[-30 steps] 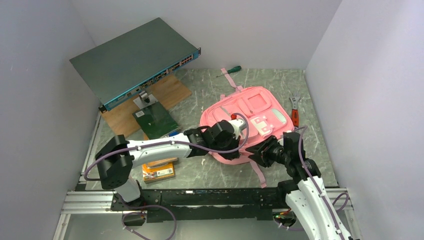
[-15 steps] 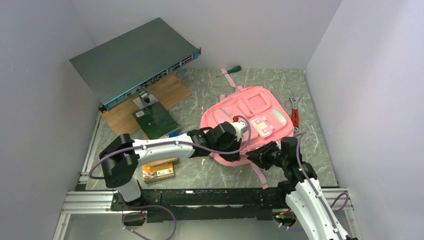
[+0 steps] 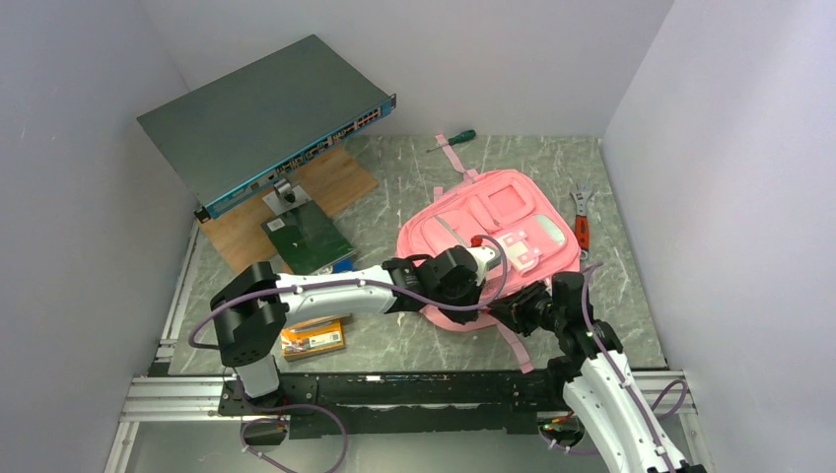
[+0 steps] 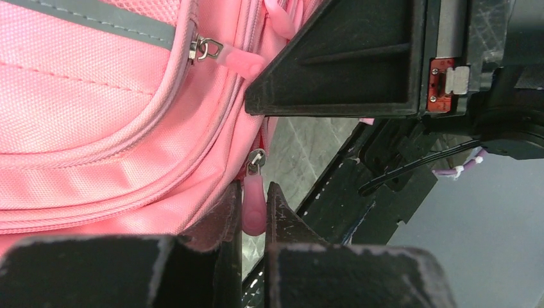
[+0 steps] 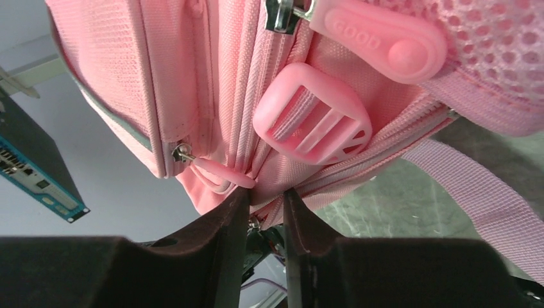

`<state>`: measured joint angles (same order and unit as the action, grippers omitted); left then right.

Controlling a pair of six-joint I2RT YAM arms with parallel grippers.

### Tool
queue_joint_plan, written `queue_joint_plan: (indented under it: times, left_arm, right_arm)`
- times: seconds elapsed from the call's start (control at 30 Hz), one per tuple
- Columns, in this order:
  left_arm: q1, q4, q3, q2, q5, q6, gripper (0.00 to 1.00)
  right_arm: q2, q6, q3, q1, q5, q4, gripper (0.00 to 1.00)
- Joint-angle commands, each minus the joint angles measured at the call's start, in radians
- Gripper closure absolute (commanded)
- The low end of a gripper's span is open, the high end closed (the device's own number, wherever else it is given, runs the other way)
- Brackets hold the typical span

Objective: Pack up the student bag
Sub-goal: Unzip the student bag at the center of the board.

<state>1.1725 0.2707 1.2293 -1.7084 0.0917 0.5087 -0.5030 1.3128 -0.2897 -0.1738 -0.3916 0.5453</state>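
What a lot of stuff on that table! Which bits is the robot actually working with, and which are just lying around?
In use: pink backpack, its zip pull pinched by the left hand, right hand closing on the bag's edge.

Lying about: network switch, wooden board, dark green book, screwdriver, wrench, orange box.

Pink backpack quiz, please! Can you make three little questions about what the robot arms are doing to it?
1. True or false: the left end effector pinches a pink rubber zipper pull on the soft pink fabric backpack.
2. Pick one: what lies on the table just past the backpack's far end? A) a green-handled screwdriver B) a banana C) a cup
3. Fill in: the right end effector is closing on the edge of the ____.

Key: 1 true. 2 A. 3 backpack.
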Motion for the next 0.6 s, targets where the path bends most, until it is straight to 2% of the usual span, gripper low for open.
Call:
queue_joint_plan:
  times: [0.0,0.07,0.1,0.17,0.27,0.4,0.57]
  left_arm:
    - [0.047,-0.068,0.098,-0.001,0.061,-0.023,1.0]
    - [0.053,-0.062,0.103,-0.014,0.062,-0.024,1.0]
    - [0.054,-0.06,0.104,-0.017,0.063,-0.023,1.0]
    - [0.055,-0.056,0.1,-0.021,0.062,-0.02,1.0]
    - [0.055,-0.044,0.082,-0.014,0.031,-0.009,1.0]
    - [0.034,0.033,0.039,0.014,-0.087,0.054,1.0]
    - [-0.055,0.107,-0.084,0.085,-0.209,0.152,1.0]
  right_arm:
    - [-0.029,-0.012,0.01,-0.003,0.065,-0.045,0.75]
    - [-0.034,-0.03,0.006,-0.002,0.091,-0.035,0.77]
    - [-0.033,-0.04,0.003,-0.002,0.109,-0.028,0.81]
    - [-0.029,-0.047,0.005,-0.003,0.126,-0.019,0.99]
    - [-0.026,-0.069,0.0,-0.001,0.163,-0.002,1.0]
    - [-0.001,-0.094,-0.019,0.009,0.235,0.067,1.0]
    - [0.025,-0.149,0.007,0.135,0.173,0.071,1.0]
